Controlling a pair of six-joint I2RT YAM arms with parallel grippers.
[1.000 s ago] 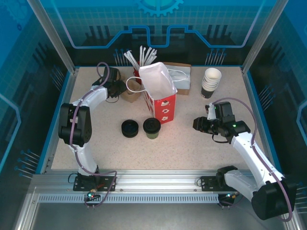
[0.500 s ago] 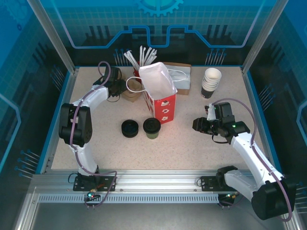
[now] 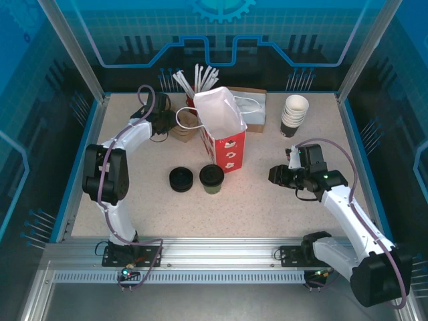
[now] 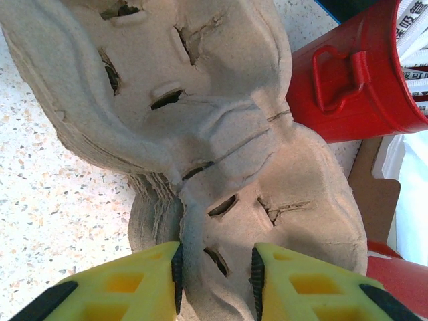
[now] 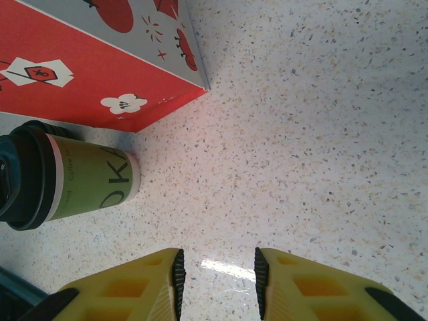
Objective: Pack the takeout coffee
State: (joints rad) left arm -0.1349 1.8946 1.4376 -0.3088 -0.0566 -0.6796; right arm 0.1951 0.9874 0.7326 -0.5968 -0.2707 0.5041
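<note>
Left pincer (image 4: pixel 215 274), fetching the eleven-o'clock pulp carrier (image 4: pixel 200 100), has narrowed astride it, grip uncertain; right pincer (image 5: pixel 216 271) part-open, empty. Likely next: clamp, lift.

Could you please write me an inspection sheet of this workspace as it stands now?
Surface: speckled table, no spills seen.
Job's things: lidded coffee cup upright beside the red paper bag, not yet packed.
Clutter: stack of lids, stack of empty cups, pulp cup trays, red straw holder, brown box.
Grippers: left gripper straddles a tray's edge, grip unclear; right gripper open, empty, over the table.
Cables: purple cable along each arm, no snag seen.
Surroundings: metal frame with blue panels.
</note>
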